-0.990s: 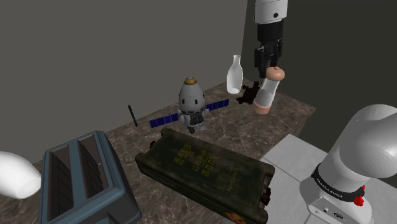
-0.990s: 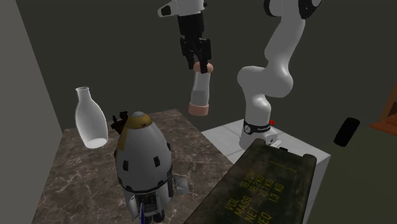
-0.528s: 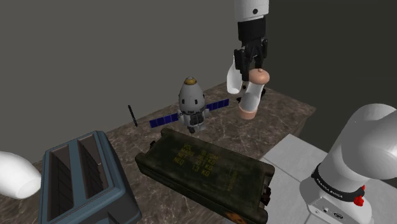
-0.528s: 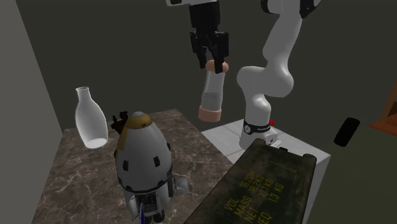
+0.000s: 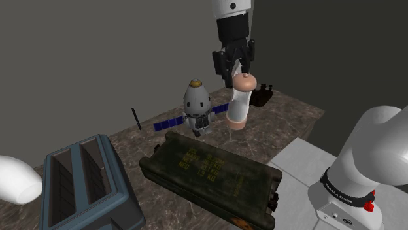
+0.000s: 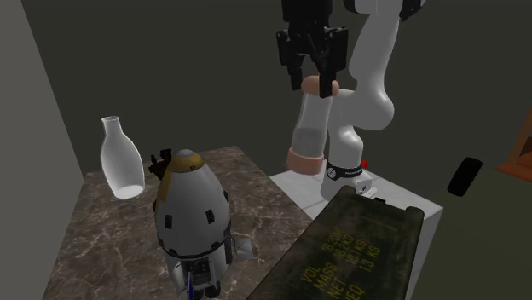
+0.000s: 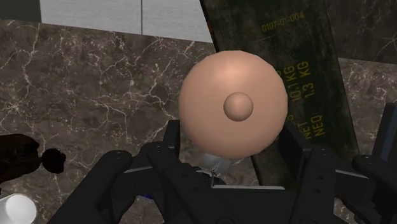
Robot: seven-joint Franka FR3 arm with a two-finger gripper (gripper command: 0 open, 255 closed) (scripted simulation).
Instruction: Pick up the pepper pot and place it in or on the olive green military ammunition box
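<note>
The dark olive ammunition box (image 5: 209, 166) lies closed on the table (image 5: 294, 117), at seven o'clock from the pepper pot (image 5: 238, 104), which hangs tilted, its top clamped in the claw (image 5: 237, 70). Centre it over the lid (release low, not early). In the wrist view, its round head hides the finger contact.

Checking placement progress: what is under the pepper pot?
The pepper pot hangs above the marble tabletop, short of the ammunition box; in the wrist view its head covers the spot below.

So the gripper (image 5: 234, 68) is swinging the pepper pot (image 5: 239, 103) toward the shoulder view's left, getting closer to the ammo box (image 5: 209, 170).
</note>
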